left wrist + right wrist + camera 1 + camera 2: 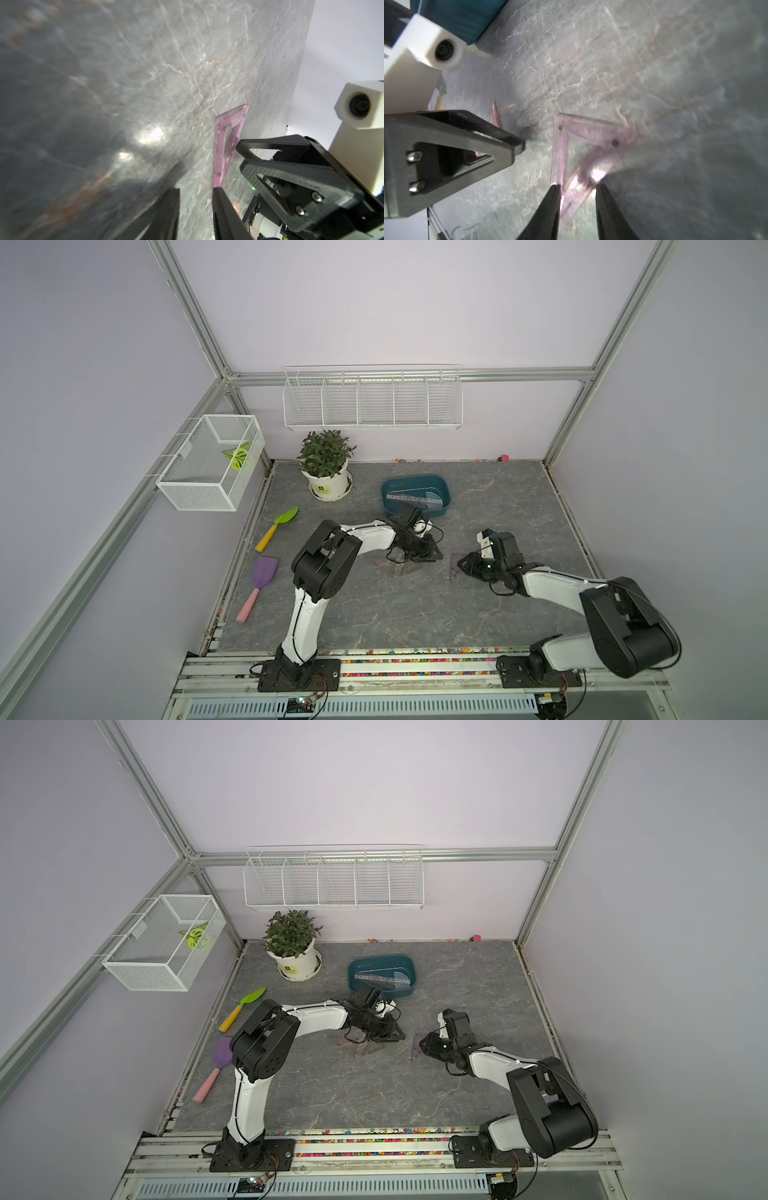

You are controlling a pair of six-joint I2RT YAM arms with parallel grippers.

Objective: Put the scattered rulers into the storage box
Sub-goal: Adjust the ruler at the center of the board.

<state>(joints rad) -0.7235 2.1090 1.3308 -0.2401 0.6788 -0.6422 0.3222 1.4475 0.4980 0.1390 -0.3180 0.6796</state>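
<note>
Right wrist view: right end effector (578,187) spread over the edge of a triangle ruler (583,133) lying flat on the surface (374,614). Left end effector (196,189) spread, empty.
Risk: the thin, flush plastic may skid away from closing fingers.
Count: two loose triangles, counting the second triangle (401,569). One storage box (415,478), holding one protractor (432,499) and straight strips, number unclear.

The triangle ruler (559,149) is blurred near the right end effector (578,186).
</note>
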